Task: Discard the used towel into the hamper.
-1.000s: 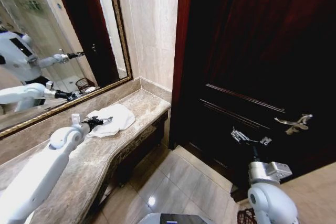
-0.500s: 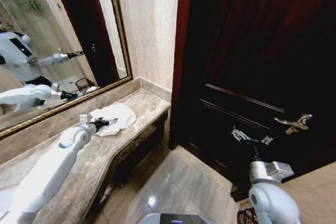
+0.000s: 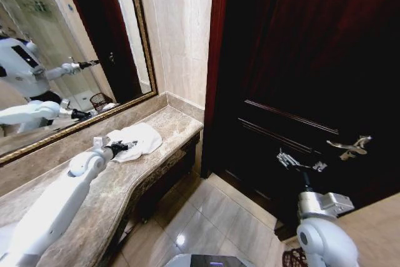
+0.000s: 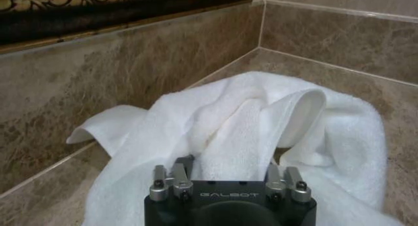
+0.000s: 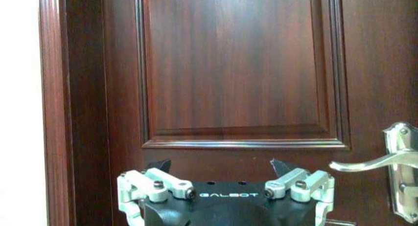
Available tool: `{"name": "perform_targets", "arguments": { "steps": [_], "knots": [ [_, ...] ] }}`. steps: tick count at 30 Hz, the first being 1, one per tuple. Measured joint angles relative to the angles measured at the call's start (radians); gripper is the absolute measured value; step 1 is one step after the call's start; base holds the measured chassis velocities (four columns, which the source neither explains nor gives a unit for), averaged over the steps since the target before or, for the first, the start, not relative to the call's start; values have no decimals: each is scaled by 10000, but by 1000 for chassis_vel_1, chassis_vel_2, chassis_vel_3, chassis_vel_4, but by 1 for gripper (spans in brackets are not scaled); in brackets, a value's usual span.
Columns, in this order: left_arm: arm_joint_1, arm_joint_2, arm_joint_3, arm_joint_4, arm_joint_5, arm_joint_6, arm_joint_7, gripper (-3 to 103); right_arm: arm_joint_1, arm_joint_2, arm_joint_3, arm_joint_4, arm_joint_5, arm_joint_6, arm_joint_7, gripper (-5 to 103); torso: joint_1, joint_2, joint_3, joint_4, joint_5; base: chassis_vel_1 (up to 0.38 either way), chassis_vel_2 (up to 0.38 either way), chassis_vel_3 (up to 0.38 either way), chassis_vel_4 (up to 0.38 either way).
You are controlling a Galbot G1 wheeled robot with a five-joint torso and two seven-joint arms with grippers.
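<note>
A crumpled white towel (image 3: 142, 139) lies on the marble counter (image 3: 169, 123) below the mirror. My left gripper (image 3: 122, 148) rests on the towel's near edge. In the left wrist view a raised fold of the towel (image 4: 248, 123) runs between the fingers of the left gripper (image 4: 227, 165), which is closing on it; the fingertips are buried in cloth. My right gripper (image 3: 299, 162) hangs open in front of the dark door, and the right wrist view shows the right gripper (image 5: 220, 165) empty. A bit of the woven hamper (image 3: 290, 258) shows on the floor beside my right arm.
The dark wooden door (image 3: 300, 60) fills the right side, with a silver lever handle (image 3: 350, 147) close to my right gripper. A gold-framed mirror (image 3: 69, 48) backs the counter. Tiled floor (image 3: 206, 217) lies between counter and door.
My left gripper pushed a little farther onto the towel and its fingers sank into the cloth, bunching it into a fold. The right arm has barely moved.
</note>
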Motion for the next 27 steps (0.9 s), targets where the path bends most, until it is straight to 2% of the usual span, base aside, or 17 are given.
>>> {"name": "perform_targets", "arguments": {
  "steps": [1, 2, 4, 5, 7, 11, 13, 15, 16, 17, 18, 19, 21, 23, 24, 26, 27],
  "knots": [
    [30, 5, -31, -5, 0, -15, 3, 54, -13, 3, 0, 6, -8, 5, -3, 100, 0, 0, 0, 0, 0, 0, 0, 0, 0],
    [30, 5, -31, -5, 0, -15, 3, 54, -13, 3, 0, 6, -8, 5, -3, 100, 0, 0, 0, 0, 0, 0, 0, 0, 0],
    [85, 19, -99, -37, -3, -26, 12, 43, -38, 4, 7, 35, -14, 8, -6, 100, 0, 0, 0, 0, -1, 0, 0, 0, 0],
    [85, 19, -99, -37, -3, -26, 12, 43, -38, 4, 7, 35, -14, 8, -6, 100, 0, 0, 0, 0, -1, 0, 0, 0, 0],
    [115, 27, -140, -45, -7, -48, 22, 32, -80, 5, 16, 86, -20, 8, -9, 100, 0, 0, 0, -1, -1, 0, 0, 0, 0],
    [145, 27, -172, -59, -8, -94, 24, 27, -111, 16, 22, 128, -28, 10, -10, 100, 0, 0, 0, -1, -2, 0, 0, 0, 0],
    [229, 27, -264, -135, -4, -122, 113, 12, -187, 39, 23, 233, -36, 14, -11, 100, 1, 0, 1, 0, -2, 0, 0, 0, 0],
    [271, 27, -300, -170, 10, -146, 175, 12, -236, 42, 17, 314, -36, 12, -14, 100, 1, 0, 1, 0, -2, 0, 0, 0, 0],
    [430, 3, -375, -239, 111, -548, 291, 6, -358, 26, 16, 511, -28, -2, -17, 100, 0, 0, 1, 0, -3, 0, 0, 0, 0],
    [548, -49, -439, -312, 207, -1077, 300, 5, -425, -8, 49, 625, -12, -9, -17, 100, 0, 0, 1, 1, -5, 0, 0, 0, 0],
    [548, -49, -439, -312, 207, -1077, 300, 5, -425, -8, 49, 625, -12, -9, -17, 100, 0, 0, 1, 1, -5, 0, 0, 0, 0],
    [622, -77, -495, -399, 282, -1361, 277, 5, -453, -25, 77, 669, 2, -12, -15, 100, 1, 0, 1, 1, -6, 0, 0, 0, 0],
    [932, -219, -761, -997, 456, -1968, -189, 5, -558, -54, 157, 792, 48, -21, -10, 100, 1, 0, 1, 1, -1, 0, 0, 0, 0],
    [1028, -267, -831, -1206, 458, -2117, -348, 5, -584, -54, 173, 825, 56, -21, -9, 100, 1, -1, 1, -1, 0, 0, 0, 0, 0],
    [1314, -423, -1030, -1799, 454, -2514, -726, 5, -643, -46, 185, 902, 72, -21, -10, 100, 1, 0, 1, 0, 1, 0, 0, 0, 0],
    [1818, -735, -1491, -2762, 460, -2886, -1160, 5, -726, -24, 182, 1035, 81, -21, -13, 100, 1, 0, 1, -3, 0, 0, 0, 0, 0],
    [1818, -735, -1491, -2762, 460, -2886, -1160, 5, -726, -24, 182, 1035, 81, -21, -13, 100, 1, 0, 1, -3, 0, 0, 0, 0, 0]
  ]
}}
